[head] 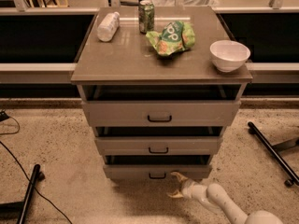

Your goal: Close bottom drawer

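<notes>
Camera view, the only one: we look down on the front of the desk [140, 62], whose three drawers all stand a little way out, each with a dark gap above its front. The bottom drawer [131, 171] is the lowest, just above the floor, with its small black handle [157, 175] at mid-front. The gripper [175, 185] sits low in front of this drawer, just right of the handle, at the end of the arm [219, 202] that comes in from the lower right. Its fingers [178, 176] are spread apart and grasp nothing. The upper one lies against or just short of the front's lower edge; we cannot tell which. We judge the step in hand to be the push itself. To do it well, we would set the fingers squarely on the front, close to the handle, so that the force runs through the drawer's middle and the box does not skew on its slides. We would then push straight back, level with the floor, steadily, until the dark gap above the front is gone. A push too far to the right may jam the drawer. A jolt may shake the bowl [229, 55], can [146, 16], bag [170, 36] and bottle [108, 26] on top.
</notes>
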